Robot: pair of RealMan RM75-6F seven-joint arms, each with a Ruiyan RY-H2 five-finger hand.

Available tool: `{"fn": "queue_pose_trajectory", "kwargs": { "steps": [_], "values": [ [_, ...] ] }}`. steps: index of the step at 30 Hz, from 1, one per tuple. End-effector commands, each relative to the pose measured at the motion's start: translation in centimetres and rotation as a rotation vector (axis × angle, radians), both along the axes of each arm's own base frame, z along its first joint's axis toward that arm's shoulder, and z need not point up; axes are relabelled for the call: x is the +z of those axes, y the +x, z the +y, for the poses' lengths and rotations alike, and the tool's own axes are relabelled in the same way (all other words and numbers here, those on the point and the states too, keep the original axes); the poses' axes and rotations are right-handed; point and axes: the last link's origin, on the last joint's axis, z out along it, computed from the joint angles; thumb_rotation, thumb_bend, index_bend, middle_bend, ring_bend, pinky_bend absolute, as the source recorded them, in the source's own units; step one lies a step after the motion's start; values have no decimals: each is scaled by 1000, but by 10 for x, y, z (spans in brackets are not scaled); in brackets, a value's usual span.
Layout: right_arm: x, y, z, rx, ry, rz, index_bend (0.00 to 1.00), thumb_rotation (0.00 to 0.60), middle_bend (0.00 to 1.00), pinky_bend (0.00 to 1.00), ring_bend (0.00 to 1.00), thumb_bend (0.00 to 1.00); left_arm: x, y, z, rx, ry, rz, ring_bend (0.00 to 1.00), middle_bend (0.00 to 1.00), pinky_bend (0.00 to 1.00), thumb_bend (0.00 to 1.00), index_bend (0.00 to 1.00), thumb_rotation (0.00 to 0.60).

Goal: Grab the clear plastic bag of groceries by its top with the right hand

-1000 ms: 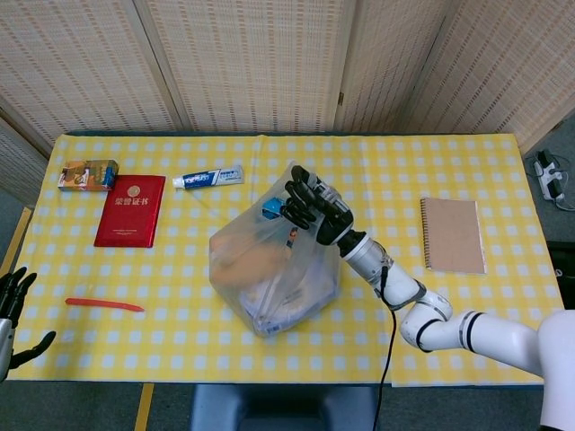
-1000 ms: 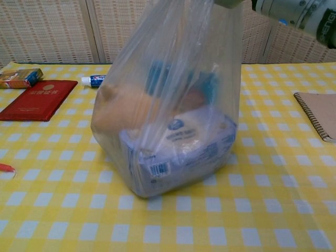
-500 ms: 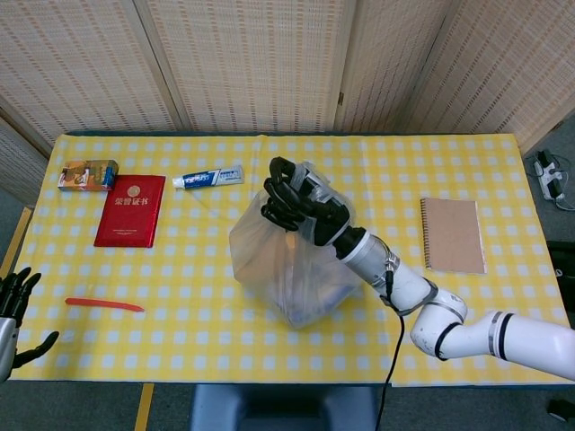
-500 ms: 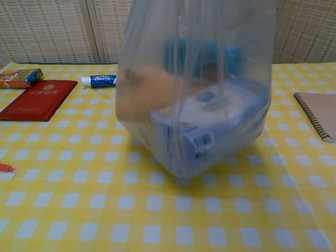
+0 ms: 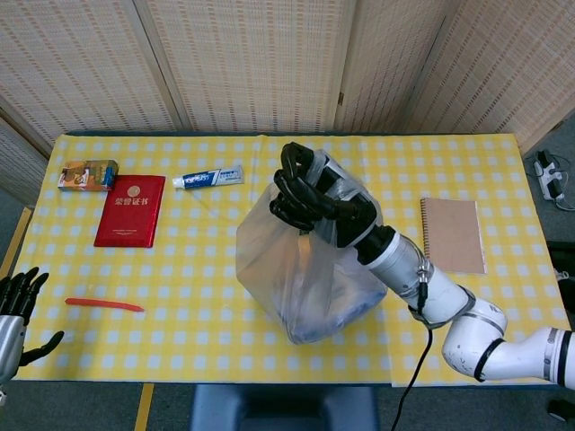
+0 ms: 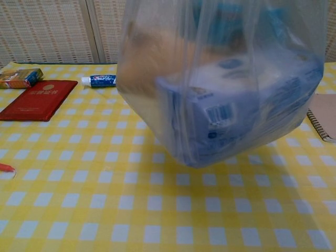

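Lifted higher than a second ago, the clear plastic bag of groceries (image 5: pixel 305 269) now hangs off the checkered table (image 5: pixel 180 341), its gathered top clenched in the right hand (image 5: pixel 310 193), while the left hand (image 5: pixel 18 305) waits empty, fingers spread, at the table's near-left edge.

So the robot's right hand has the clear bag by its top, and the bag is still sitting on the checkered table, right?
Not quite. The right hand does grip the clear bag by its top, but the bag hangs clear of the checkered table. The chest view shows its bottom in the air with a shadow on the cloth below.
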Motion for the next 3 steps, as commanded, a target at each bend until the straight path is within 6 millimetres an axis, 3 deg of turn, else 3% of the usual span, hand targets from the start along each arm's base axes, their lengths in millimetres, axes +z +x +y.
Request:
{"fn": "queue_pose_trajectory", "kwargs": {
  "steps": [1, 3],
  "values": [
    [1, 0, 1, -3, -4, 1, 661, 600, 801, 957, 992, 576, 0, 1, 1, -2, -1, 0, 64, 75, 36, 227, 19, 600],
    [1, -1, 1, -3, -6, -2, 661, 600, 801, 957, 991, 576, -1, 1, 2, -3, -4, 0, 64, 75, 36, 226, 19, 600]
  ]
}}
